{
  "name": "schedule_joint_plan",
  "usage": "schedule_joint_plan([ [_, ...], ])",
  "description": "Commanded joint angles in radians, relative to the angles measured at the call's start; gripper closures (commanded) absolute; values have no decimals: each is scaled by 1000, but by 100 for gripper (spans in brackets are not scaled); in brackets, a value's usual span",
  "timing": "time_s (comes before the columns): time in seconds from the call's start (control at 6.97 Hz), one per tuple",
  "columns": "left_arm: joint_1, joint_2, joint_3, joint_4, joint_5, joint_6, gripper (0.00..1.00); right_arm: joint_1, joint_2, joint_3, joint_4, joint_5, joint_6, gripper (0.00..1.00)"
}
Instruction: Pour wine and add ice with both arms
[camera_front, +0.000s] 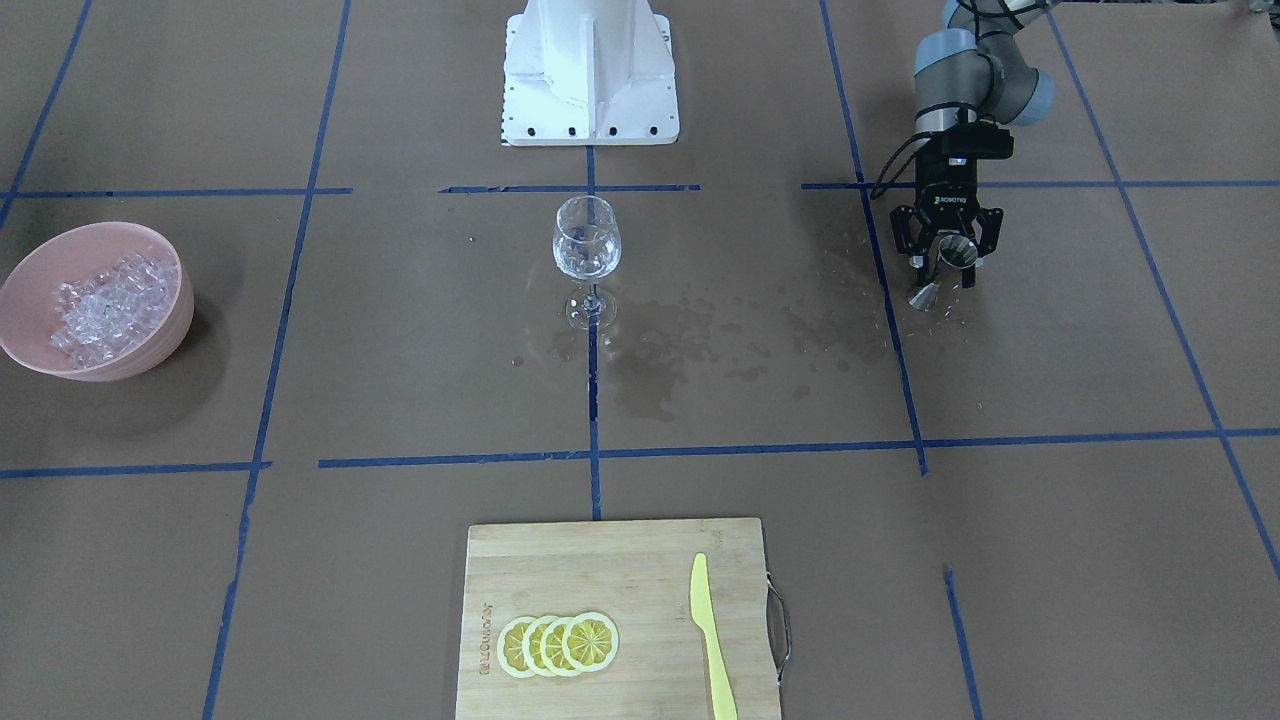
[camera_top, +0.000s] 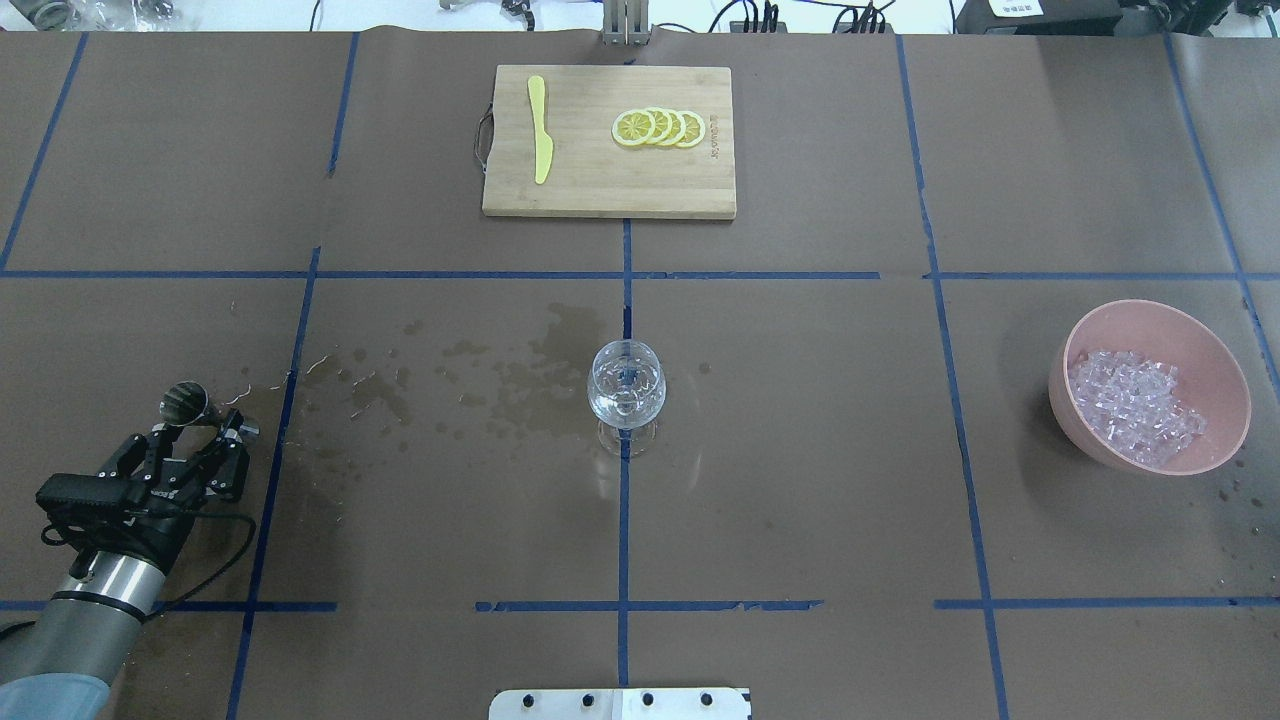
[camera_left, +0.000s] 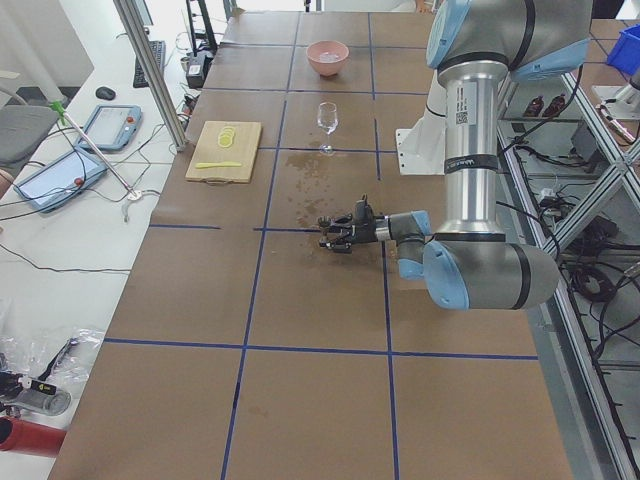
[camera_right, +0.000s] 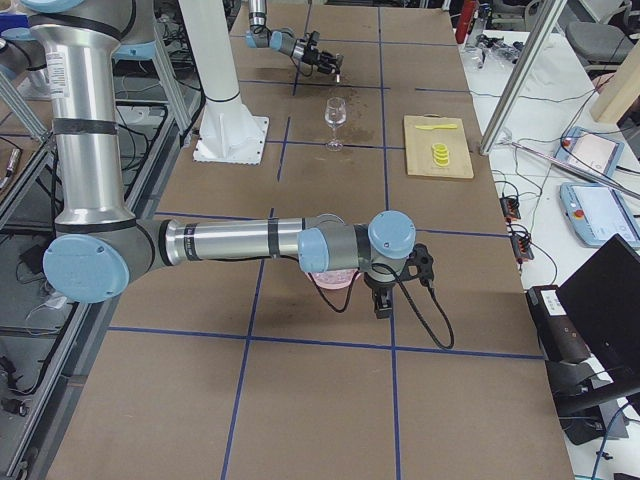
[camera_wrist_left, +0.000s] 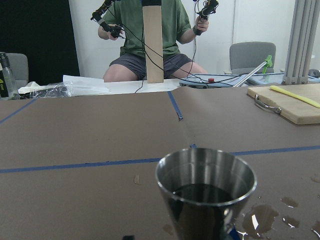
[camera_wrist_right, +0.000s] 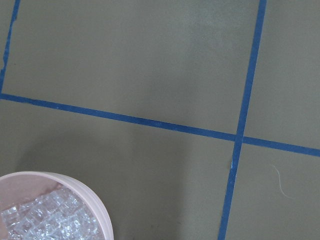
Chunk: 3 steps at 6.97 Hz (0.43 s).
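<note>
The wine glass (camera_front: 587, 245) stands upright at the table's middle, with a little clear wine (camera_top: 624, 403) in its bowl. My left gripper (camera_front: 945, 266) is low at the table's left side. Its fingers are closing around a steel measuring cup (camera_front: 953, 251), which is upright on the paper (camera_wrist_left: 205, 195). The pink bowl (camera_top: 1085, 335) of ice (camera_top: 1135, 405) sits at the right. My right gripper (camera_right: 377, 300) hovers by the bowl and shows only in the exterior right view, with its fingers open. Its wrist view shows the bowl's rim (camera_wrist_right: 97, 202) and ice (camera_wrist_right: 45, 217).
Wet spill marks (camera_top: 500, 375) spread between the glass and the steel cup. A wooden cutting board (camera_top: 590, 190) with lemon slices (camera_top: 660, 127) and a yellow knife (camera_top: 540, 130) lies at the far edge. The white pedestal (camera_front: 590, 70) is in front of the glass.
</note>
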<state>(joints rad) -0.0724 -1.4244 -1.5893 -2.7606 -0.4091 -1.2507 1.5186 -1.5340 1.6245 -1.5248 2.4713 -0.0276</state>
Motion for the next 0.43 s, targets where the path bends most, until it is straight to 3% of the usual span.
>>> schedule_joint_plan([
  [0.0, 0, -7, 0, -1, -1, 1, 61, 0, 0, 0, 0, 0, 0, 0],
  [0.29, 2, -7, 0, -1, -2, 2, 91, 0, 0, 0, 0, 1, 0, 0],
])
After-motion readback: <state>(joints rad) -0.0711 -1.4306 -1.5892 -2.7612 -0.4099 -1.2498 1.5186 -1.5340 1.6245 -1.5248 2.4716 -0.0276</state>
